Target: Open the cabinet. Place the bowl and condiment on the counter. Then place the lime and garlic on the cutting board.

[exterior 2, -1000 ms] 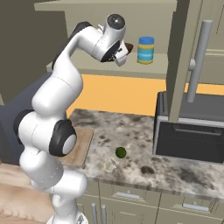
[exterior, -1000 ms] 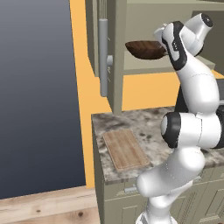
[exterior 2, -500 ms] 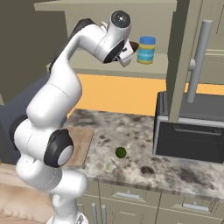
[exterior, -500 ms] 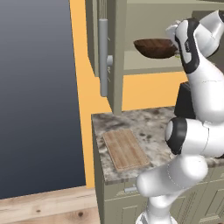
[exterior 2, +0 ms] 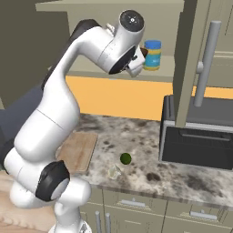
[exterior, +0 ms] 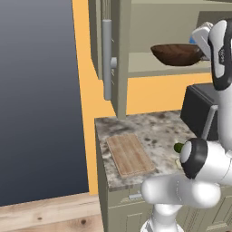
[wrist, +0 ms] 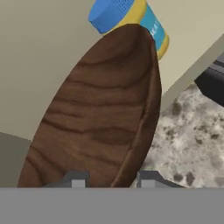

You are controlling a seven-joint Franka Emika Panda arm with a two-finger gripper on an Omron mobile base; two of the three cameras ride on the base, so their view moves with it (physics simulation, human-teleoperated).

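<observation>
The cabinet [exterior: 113, 54] stands open, its door swung out with the long bar handle [exterior: 107, 59]. My gripper [wrist: 111, 179] is shut on the rim of the dark wooden bowl [wrist: 96, 118], which hangs at shelf level inside the cabinet [exterior: 176, 53]. Right behind the bowl stands the blue and yellow condiment [wrist: 131, 17], on the shelf beside my hand [exterior 2: 152, 54]. On the counter [exterior 2: 150, 168] lie the lime [exterior 2: 125, 158] and the pale garlic [exterior 2: 113, 171]. The cutting board [exterior: 131, 154] lies bare at the counter's left end.
A black boxy appliance [exterior 2: 195, 136] stands on the counter under the right cabinet door [exterior 2: 200, 59]. An orange wall strip [exterior: 149, 90] runs behind the counter. The counter ends at the left beside a dark wall [exterior: 41, 90].
The hand has carried the bowl to the right along the shelf, closer to the condiment. The upper arm has swung right with it. Nothing on the counter has moved.
</observation>
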